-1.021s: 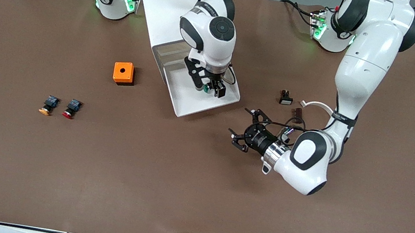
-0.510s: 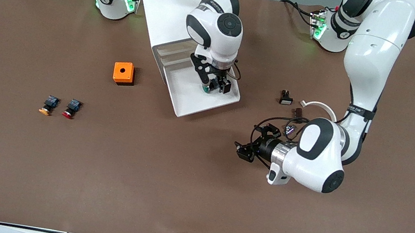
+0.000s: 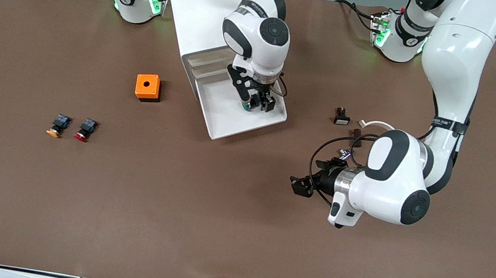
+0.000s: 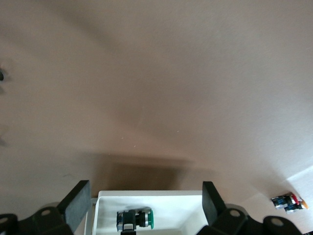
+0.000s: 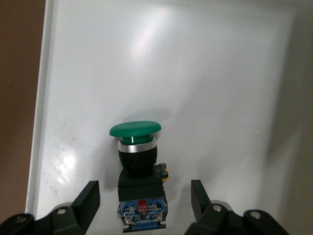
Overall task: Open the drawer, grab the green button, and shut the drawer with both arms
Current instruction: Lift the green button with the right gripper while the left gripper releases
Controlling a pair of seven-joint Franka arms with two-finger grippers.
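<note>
the right gripper [image 3: 257, 104] hangs spread over the button [image 5: 138, 169], which lies in the open drawer [image 3: 226, 120] near the desk's top edge, so it should drop straight and pinch the black body, while the left gripper [image 3: 302, 186], spread, waits over bare desk.

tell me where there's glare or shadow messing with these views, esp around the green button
Right wrist view: the button is sharp, with bright glare patches on the white drawer floor around it. Left wrist view: soft focus, the button slightly blurred, and a broad dark shadow on the table just outside the drawer. Front view: even light, soft arm shadows, the button largely hidden under the right gripper.
</note>
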